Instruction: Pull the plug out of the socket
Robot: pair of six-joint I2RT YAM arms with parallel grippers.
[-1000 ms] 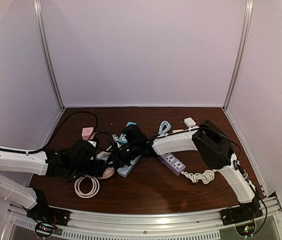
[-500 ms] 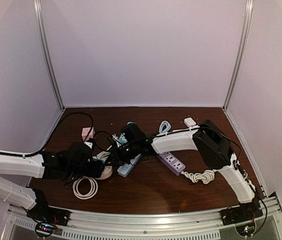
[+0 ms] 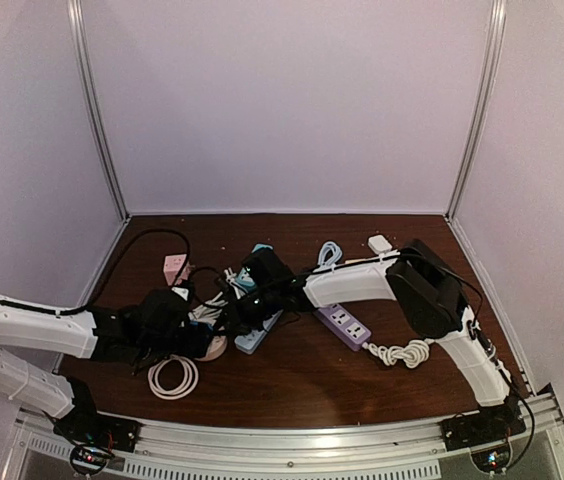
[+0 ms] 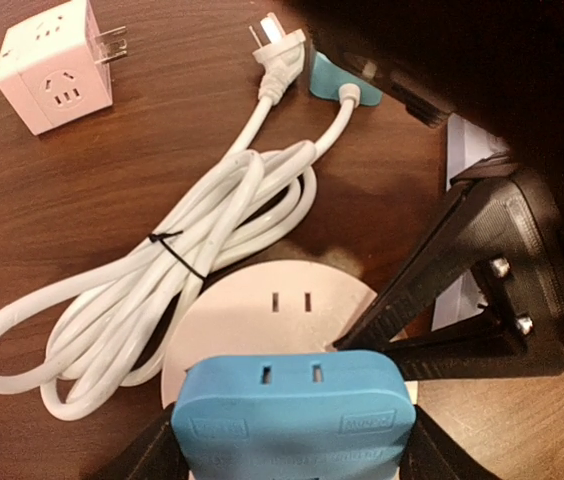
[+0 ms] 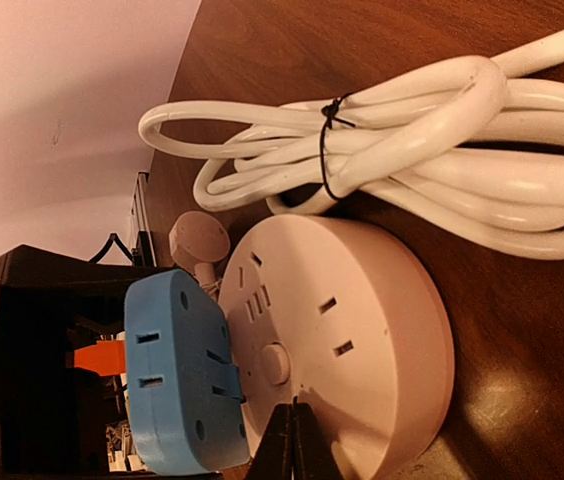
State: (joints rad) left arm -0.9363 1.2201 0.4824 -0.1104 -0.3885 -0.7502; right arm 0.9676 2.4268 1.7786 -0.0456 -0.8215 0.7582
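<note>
A blue plug (image 4: pixel 292 410) stands on the face of a round pale-pink socket (image 4: pixel 282 300) lying flat on the table. My left gripper (image 4: pixel 290 440) holds the blue plug, one black finger on each side. In the right wrist view the blue plug (image 5: pixel 177 380) leans slightly off the socket (image 5: pixel 362 330), with a narrow gap along one edge; its prongs are hidden. My right gripper (image 5: pixel 296 425) is shut, its tips pressed on the socket's face beside the plug. From above, both grippers meet at the socket (image 3: pixel 217 347) left of centre.
A tied white cable coil (image 4: pixel 182 270) lies against the socket, with a pink cube adapter (image 4: pixel 52 70) beyond it. A blue power strip (image 3: pixel 257 335), a purple power strip (image 3: pixel 345 325), a white cable ring (image 3: pixel 173 376) and a curled white cord (image 3: pixel 402 352) lie around.
The left arm's wrist has stayed beside the socket. The right arm has stayed pressed on the socket. Both grips are unchanged.
</note>
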